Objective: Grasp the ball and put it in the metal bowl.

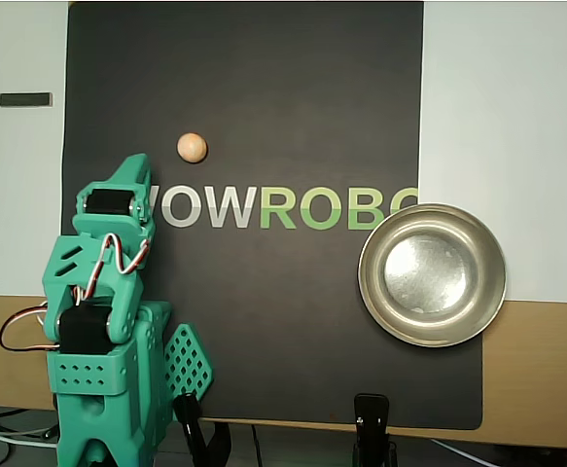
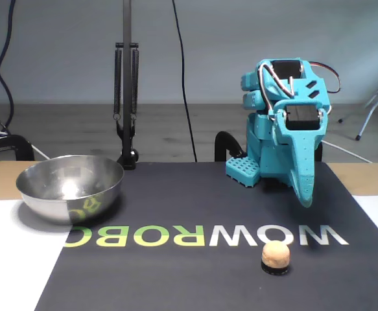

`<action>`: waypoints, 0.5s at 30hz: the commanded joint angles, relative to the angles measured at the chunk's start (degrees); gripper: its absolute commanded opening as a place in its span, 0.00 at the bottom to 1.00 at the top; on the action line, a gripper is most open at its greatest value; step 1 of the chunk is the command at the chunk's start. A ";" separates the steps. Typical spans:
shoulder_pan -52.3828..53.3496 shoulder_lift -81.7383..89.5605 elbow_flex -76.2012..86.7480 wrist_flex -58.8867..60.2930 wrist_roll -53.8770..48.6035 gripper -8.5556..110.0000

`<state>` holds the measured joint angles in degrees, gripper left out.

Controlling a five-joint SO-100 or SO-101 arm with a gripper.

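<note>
both views are showing even, soft daylight-like light — bright, with no harsh glare on the dark mat (image 1: 264, 88). the metal bowl (image 1: 432, 275) is throwing back a pale sheen from its flat bottom overhead, and in the fixed view its wall (image 2: 70, 188) is mirroring the green lettering. the ball (image 2: 275, 254) is casting a small dark shadow beneath itself. focus is holding sharp — the fixed view's background is looking slightly soft.

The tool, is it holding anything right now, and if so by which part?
Nothing is held. The tool is folded near the arm's base, apart from the ball lying on the mat.
</note>
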<state>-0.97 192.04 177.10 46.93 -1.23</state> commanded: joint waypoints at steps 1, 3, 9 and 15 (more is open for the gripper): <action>0.35 3.43 2.02 0.18 0.00 0.07; 0.35 3.43 2.02 0.18 0.00 0.07; 0.26 3.52 2.02 0.18 0.00 0.08; 0.26 3.43 2.02 0.26 -0.09 0.08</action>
<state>-0.97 192.04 177.10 47.02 -1.23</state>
